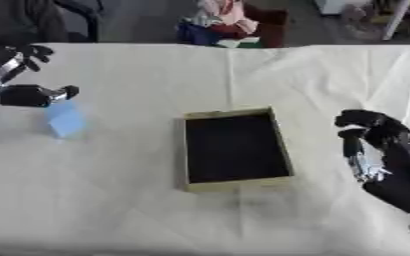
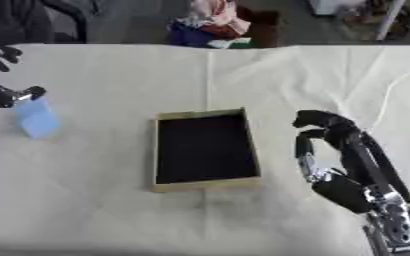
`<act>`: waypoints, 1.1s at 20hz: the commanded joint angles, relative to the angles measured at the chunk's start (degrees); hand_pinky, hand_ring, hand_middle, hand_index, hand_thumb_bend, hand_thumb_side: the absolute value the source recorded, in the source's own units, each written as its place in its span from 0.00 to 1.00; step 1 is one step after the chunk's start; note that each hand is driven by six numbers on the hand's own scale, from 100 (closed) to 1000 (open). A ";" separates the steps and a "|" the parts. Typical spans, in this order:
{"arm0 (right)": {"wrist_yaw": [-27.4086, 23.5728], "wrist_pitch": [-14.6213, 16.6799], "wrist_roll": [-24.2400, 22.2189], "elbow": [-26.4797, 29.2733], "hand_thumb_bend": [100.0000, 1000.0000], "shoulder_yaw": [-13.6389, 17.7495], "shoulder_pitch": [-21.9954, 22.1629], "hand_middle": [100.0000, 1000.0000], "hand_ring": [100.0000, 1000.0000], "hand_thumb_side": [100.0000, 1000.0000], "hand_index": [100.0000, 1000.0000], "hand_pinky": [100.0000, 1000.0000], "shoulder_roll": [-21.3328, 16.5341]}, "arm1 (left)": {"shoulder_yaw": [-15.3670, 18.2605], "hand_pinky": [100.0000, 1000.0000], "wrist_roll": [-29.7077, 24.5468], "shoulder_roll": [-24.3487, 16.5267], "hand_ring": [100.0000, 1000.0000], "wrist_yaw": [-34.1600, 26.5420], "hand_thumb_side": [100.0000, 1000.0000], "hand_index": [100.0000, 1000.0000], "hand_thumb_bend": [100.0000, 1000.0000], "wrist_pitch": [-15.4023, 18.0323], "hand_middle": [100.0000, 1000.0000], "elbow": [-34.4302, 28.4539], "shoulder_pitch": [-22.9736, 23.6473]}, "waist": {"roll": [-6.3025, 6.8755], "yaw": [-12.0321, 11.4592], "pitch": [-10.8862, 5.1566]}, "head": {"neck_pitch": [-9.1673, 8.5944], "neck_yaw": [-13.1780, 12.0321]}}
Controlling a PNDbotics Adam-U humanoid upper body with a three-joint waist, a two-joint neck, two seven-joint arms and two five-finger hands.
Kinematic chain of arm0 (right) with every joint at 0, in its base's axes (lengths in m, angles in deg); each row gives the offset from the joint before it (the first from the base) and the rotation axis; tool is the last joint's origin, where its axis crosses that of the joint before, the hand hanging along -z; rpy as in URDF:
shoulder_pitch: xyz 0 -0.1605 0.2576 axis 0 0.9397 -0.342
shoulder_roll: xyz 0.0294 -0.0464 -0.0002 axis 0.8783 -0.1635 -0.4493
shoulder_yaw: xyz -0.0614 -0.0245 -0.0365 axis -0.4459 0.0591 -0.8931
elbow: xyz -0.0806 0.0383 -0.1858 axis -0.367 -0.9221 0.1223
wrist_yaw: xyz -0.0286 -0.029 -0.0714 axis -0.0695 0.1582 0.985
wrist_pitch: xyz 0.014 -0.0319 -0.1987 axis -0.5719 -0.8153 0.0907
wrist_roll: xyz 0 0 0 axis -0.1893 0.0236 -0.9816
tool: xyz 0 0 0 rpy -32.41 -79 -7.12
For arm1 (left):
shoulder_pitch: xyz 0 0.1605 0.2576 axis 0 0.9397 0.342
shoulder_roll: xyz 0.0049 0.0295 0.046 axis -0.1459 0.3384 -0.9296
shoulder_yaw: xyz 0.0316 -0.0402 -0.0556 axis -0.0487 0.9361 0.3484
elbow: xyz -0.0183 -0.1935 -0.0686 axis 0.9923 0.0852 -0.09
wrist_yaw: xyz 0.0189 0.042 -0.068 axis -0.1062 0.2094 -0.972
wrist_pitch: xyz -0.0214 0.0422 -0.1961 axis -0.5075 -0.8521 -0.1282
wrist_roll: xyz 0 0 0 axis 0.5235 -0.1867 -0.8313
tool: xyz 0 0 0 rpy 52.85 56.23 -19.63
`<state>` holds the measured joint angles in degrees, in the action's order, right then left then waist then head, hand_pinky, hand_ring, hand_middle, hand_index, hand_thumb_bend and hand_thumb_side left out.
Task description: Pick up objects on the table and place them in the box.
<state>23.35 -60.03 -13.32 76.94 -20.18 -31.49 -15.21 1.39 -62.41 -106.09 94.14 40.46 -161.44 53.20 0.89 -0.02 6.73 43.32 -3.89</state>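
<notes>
Right across the scene runs the counter, under a pale cloth. Near its middle sits the box, dark inside with tan walls. To the right of the box, the right hand hangs with its fingers curled, grasping nothing. Far left, the left hand is open at the top of a small blue block

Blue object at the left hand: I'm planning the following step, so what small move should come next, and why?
Probably lower the left hand to the blue object and close on it. The left hand appears open, not yet holding it, and the box looks empty.
</notes>
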 commanded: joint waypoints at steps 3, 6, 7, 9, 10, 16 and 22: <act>0.21 -0.02 0.01 1.16 0.00 0.14 -0.24 0.63 0.80 0.37 0.79 0.69 -1.04 | 0.31 0.83 -3.85 -2.58 0.75 2.63 0.42 0.92 0.51 1.05 0.76 3.56 -2.02 | 0.21 0.08 -0.71 | -0.22 0.05; 0.18 -0.03 0.00 1.07 0.00 0.13 -0.34 0.63 0.80 0.37 0.79 0.69 -1.04 | 0.40 0.82 -5.02 -2.37 0.75 4.04 0.42 0.92 0.51 1.08 0.77 5.36 -2.39 | 0.33 0.09 -0.66 | -0.20 0.09; 0.18 -0.04 0.01 1.05 0.00 0.14 -0.36 0.63 0.80 0.37 0.79 0.69 -1.04 | 0.43 0.82 -5.40 -2.29 0.75 4.51 0.42 0.92 0.51 1.02 0.77 5.88 -2.45 | 0.36 0.10 -0.65 | -0.19 0.11; 0.17 -0.03 0.04 1.02 0.00 0.15 -0.40 0.63 0.80 0.37 0.79 0.69 -1.06 | 0.51 0.82 -6.14 -2.11 0.75 5.47 0.41 0.92 0.50 0.86 0.77 6.87 -2.49 | 0.42 0.09 -0.62 | -0.21 0.15; 0.17 -0.03 0.04 1.01 0.00 0.15 -0.41 0.63 0.80 0.37 0.79 0.69 -1.06 | 0.59 0.82 -6.40 -2.01 0.75 5.92 0.41 0.92 0.50 0.72 0.76 7.36 -2.49 | 0.43 0.09 -0.61 | -0.21 0.17; 0.16 0.00 -0.01 1.00 0.00 0.12 -0.41 0.63 0.80 0.37 0.79 0.69 -1.09 | 0.80 0.80 -5.27 -1.02 0.73 7.76 0.40 0.90 0.49 -0.12 0.74 10.48 -2.70 | 0.42 0.08 -0.60 | -0.22 0.26; 0.17 0.03 -0.07 1.12 0.00 0.07 -0.29 0.63 0.80 0.37 0.79 0.69 -1.10 | 0.43 0.80 -3.83 -0.10 0.72 8.41 0.39 0.88 0.49 -0.14 0.73 13.70 -3.41 | 0.26 0.16 -0.66 | -0.23 0.25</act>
<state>23.35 -60.02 -13.33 76.93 -20.19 -31.52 -15.21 1.42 -66.70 -104.87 102.10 40.30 -147.79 51.05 1.02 0.08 6.73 43.31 -3.76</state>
